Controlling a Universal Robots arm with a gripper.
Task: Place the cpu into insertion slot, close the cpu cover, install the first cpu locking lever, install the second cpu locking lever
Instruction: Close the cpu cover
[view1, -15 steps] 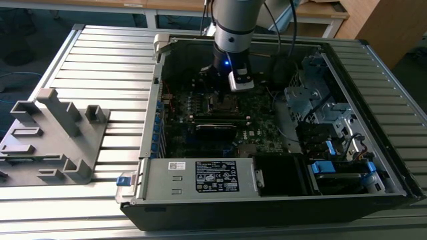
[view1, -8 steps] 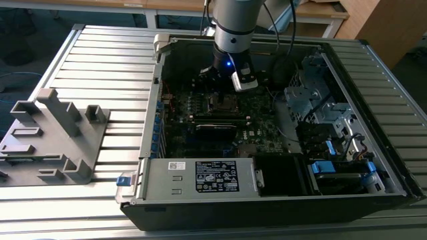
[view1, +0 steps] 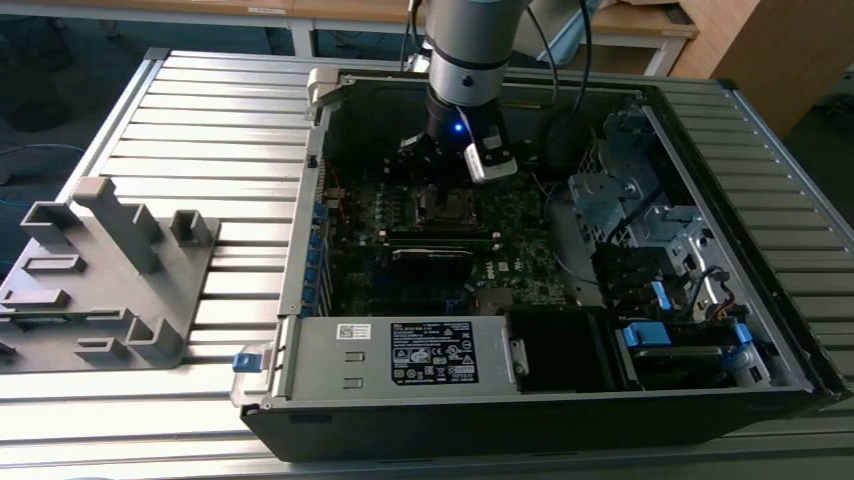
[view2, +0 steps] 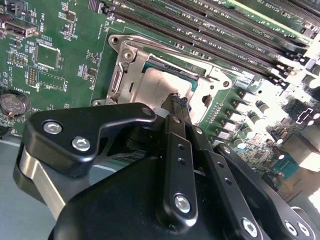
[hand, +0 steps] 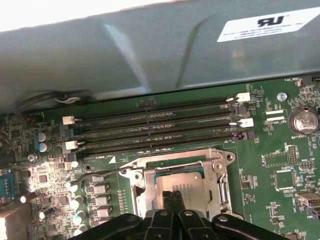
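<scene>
The cpu (view2: 157, 82) lies flat in the insertion slot (view1: 447, 207), its dull silver top showing through the window of the cpu cover (view2: 125, 75). That cover (hand: 137, 187) lies down around the cpu (hand: 187, 182). My gripper (view2: 178, 101) is shut with nothing between its fingers. Its tips (hand: 173, 196) hover at the edge of the chip's top, and I cannot tell whether they touch it. A thin wire locking lever (hand: 100, 174) sticks out sideways from the socket. In the exterior view the gripper (view1: 447, 180) hangs straight over the socket inside the case.
Long black memory slots (hand: 155, 135) run beside the socket, with the case wall (hand: 150, 50) just beyond. A coin battery (hand: 305, 120) sits on the board. The power supply (view1: 400, 350) and drive cage (view1: 627, 200) crowd the case. A grey fixture (view1: 107, 270) stands on the table.
</scene>
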